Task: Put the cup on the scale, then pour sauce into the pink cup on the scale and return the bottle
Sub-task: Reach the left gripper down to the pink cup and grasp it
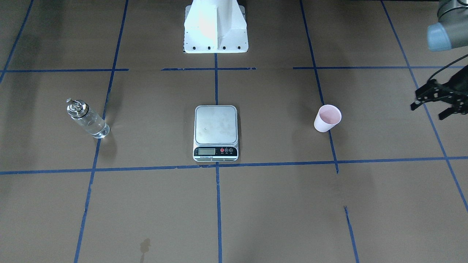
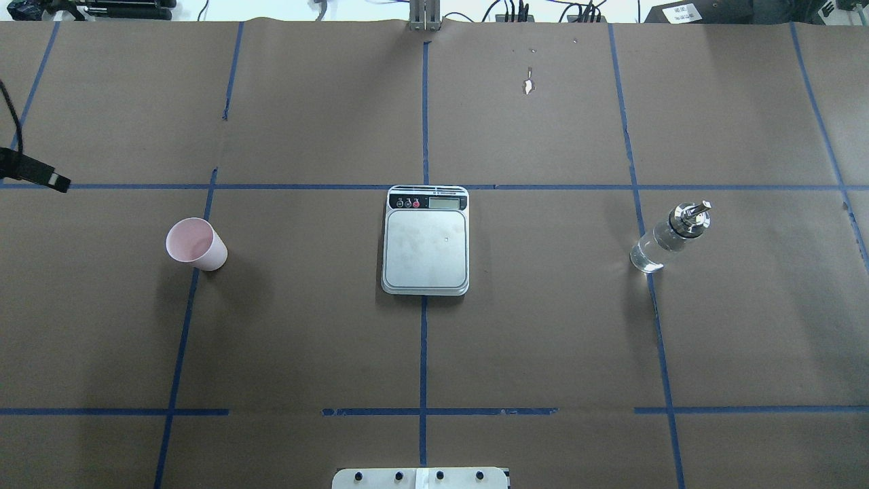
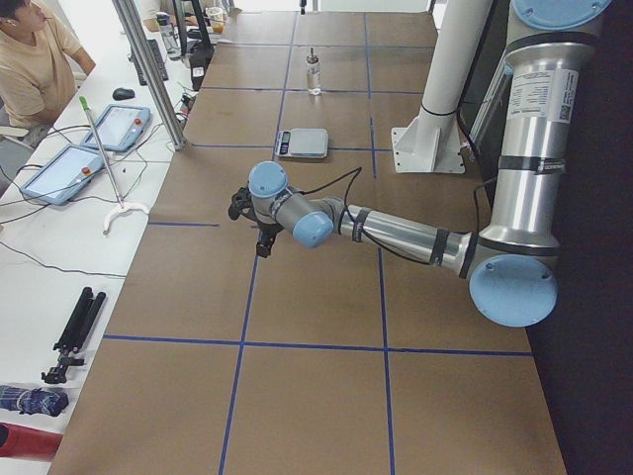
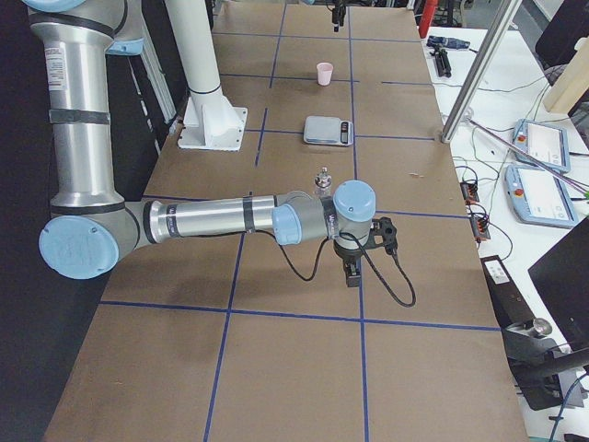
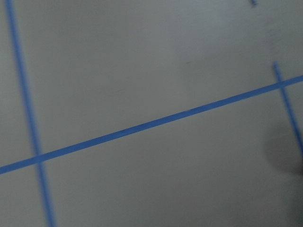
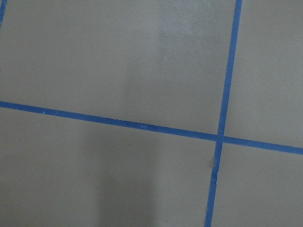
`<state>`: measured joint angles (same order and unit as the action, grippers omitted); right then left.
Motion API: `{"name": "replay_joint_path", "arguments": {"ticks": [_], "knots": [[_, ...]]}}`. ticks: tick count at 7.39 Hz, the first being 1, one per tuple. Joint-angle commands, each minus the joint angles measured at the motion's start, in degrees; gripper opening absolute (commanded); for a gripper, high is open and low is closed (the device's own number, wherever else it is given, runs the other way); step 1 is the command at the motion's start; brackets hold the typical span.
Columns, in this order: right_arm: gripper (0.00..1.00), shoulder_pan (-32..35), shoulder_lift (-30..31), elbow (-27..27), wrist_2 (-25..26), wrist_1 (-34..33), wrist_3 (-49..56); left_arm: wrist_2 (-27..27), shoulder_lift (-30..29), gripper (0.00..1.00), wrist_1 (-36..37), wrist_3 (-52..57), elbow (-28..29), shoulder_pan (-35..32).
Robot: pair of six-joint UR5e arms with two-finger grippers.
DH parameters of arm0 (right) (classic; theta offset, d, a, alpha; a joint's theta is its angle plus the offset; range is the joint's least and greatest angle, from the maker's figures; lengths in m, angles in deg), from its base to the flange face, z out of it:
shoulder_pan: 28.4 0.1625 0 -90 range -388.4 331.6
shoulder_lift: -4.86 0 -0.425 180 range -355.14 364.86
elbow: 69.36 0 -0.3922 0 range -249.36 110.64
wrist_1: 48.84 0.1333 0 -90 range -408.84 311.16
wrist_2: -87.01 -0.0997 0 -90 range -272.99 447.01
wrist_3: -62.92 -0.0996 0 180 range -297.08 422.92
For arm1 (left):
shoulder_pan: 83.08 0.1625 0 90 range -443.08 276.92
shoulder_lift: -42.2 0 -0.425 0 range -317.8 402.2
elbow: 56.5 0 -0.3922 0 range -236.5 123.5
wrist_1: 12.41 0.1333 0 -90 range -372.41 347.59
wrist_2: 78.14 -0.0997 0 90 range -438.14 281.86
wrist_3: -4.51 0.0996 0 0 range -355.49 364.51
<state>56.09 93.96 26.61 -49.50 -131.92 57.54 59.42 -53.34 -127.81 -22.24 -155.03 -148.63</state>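
Observation:
The pale pink cup (image 1: 327,118) stands upright and empty on the brown table, to the robot's left of the scale (image 1: 215,126); it also shows in the overhead view (image 2: 195,244). The scale's (image 2: 426,241) steel platform is bare. The clear glass bottle (image 1: 87,119) with its silver spout stands on the robot's right side (image 2: 669,238), holding clear sauce. My left gripper (image 1: 429,109) is open and empty, beyond the cup near the table's left end. My right gripper (image 4: 354,258) shows only in the exterior right view, past the bottle; it is open.
The white robot base (image 1: 215,27) stands behind the scale. Blue tape lines grid the brown paper (image 5: 142,125). An operator (image 3: 35,59) sits by a side bench with tablets (image 3: 117,127). Metal poles (image 3: 148,69) stand along the table's far edge.

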Motion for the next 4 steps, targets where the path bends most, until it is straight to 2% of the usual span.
{"name": "replay_joint_path", "arguments": {"ticks": [1,3,4], "knots": [[1.0,-0.12,0.11,-0.09,-0.07,0.47,0.01,-0.09,-4.29,0.91,-0.8,-9.17,-0.08,8.57],[1.0,-0.21,0.02,0.0,-0.16,0.47,-0.07,-0.09,-3.78,0.78,-0.71,-9.37,0.62,9.13],[1.0,-0.21,0.02,0.0,-0.16,0.47,0.01,-0.09,-3.69,0.78,-0.62,-9.2,0.97,9.3]]}}
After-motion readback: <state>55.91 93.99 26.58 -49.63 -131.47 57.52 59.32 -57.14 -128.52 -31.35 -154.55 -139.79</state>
